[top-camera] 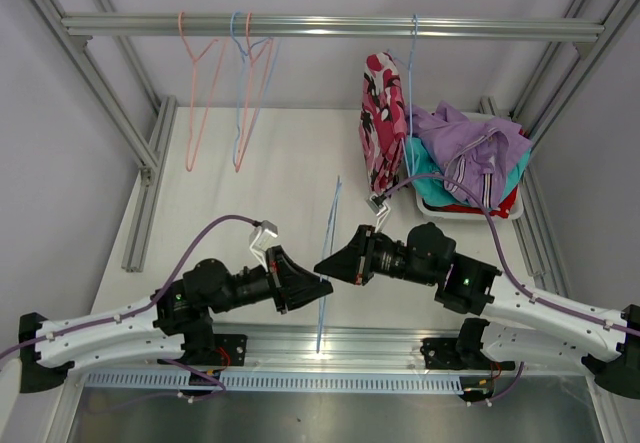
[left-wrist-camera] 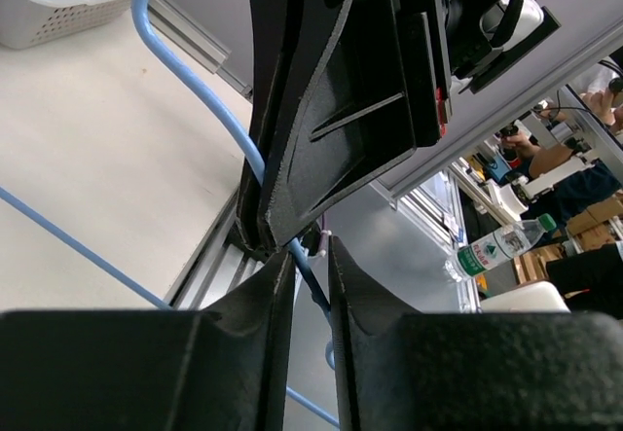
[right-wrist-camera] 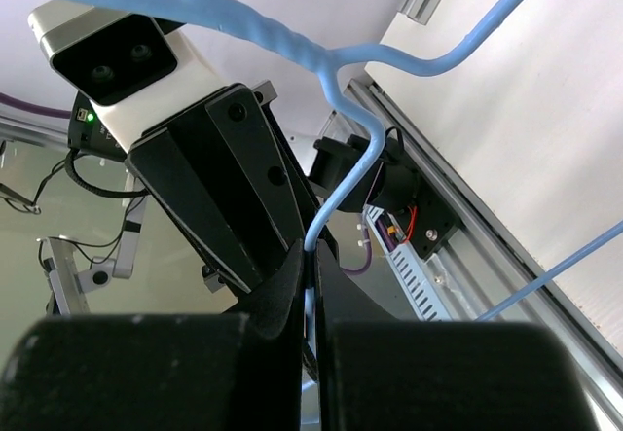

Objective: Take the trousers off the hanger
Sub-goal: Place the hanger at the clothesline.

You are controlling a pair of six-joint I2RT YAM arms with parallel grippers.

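A bare light-blue hanger [top-camera: 329,253] stands on edge between my two grippers at the table's front middle. My right gripper [right-wrist-camera: 311,256] is shut on its wire just below the hook [right-wrist-camera: 341,159]. My left gripper [left-wrist-camera: 310,256] has its fingers narrowly apart around the same wire [left-wrist-camera: 311,280], with a gap still showing. The pink camouflage trousers [top-camera: 382,128] hang from another blue hanger [top-camera: 412,63] on the rail. Lilac trousers [top-camera: 470,143], teal trousers [top-camera: 418,168] and red trousers [top-camera: 505,206] lie piled in a white basket [top-camera: 440,206] at the back right.
An aluminium rail [top-camera: 330,26] crosses the back, carrying a bare pink hanger [top-camera: 195,93] and a blue and an orange one [top-camera: 250,83]. Frame posts [top-camera: 150,163] flank the white table. A metal channel [top-camera: 330,348] runs along the near edge.
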